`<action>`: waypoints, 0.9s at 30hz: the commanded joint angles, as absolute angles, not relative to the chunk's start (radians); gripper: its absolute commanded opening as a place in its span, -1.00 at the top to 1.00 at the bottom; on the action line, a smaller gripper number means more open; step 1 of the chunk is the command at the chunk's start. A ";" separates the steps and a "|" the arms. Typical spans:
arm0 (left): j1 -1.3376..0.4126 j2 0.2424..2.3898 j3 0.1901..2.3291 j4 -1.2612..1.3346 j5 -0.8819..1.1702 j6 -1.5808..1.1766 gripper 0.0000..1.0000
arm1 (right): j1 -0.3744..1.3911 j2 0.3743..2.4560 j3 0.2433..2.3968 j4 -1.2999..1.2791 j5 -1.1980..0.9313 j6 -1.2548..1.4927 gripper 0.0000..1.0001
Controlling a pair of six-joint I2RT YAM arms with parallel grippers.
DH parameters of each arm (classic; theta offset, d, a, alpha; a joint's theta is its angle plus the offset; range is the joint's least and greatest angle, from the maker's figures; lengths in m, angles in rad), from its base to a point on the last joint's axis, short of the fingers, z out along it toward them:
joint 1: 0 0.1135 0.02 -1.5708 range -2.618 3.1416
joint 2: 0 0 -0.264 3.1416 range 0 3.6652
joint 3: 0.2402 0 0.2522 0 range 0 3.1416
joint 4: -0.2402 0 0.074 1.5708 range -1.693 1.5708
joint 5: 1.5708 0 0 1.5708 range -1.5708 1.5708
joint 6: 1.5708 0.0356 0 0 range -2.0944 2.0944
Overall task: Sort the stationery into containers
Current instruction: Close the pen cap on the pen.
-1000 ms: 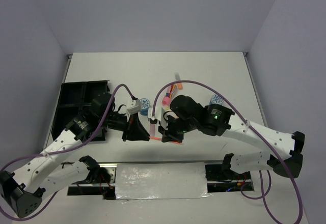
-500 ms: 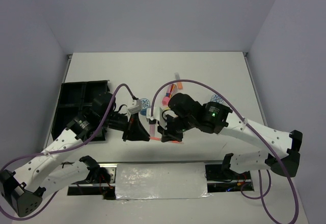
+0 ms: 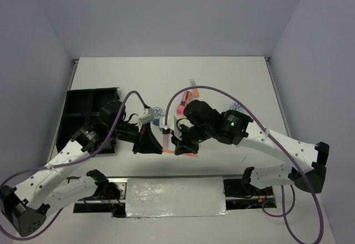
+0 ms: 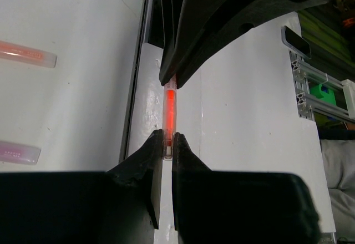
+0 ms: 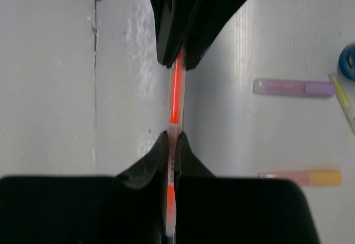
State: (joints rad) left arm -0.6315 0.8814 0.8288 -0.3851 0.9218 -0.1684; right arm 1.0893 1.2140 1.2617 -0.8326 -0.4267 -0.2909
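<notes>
pen (image 4: pixel 170 105): one, thin, glowing orange, level by the near edge's middle
left gripper (image 4: pixel 167 142): clamped on one pen end
right gripper (image 5: pixel 172 140): clamped around the pen's middle
rolls (image 3: pixel 157 112) (image 3: pixel 236 108): two, blue-white, mid-table
tray (image 3: pixel 83 102): one, black, left edge

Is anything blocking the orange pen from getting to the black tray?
Nothing loose shows between the orange pen and the black tray. Only the left gripper, its jaws pinching the pen, sits on that side.
</notes>
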 commanded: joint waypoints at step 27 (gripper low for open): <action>-0.635 0.724 1.017 -0.402 0.396 -0.268 -0.99 | 1.078 1.207 1.117 -0.382 -0.518 -0.210 1.00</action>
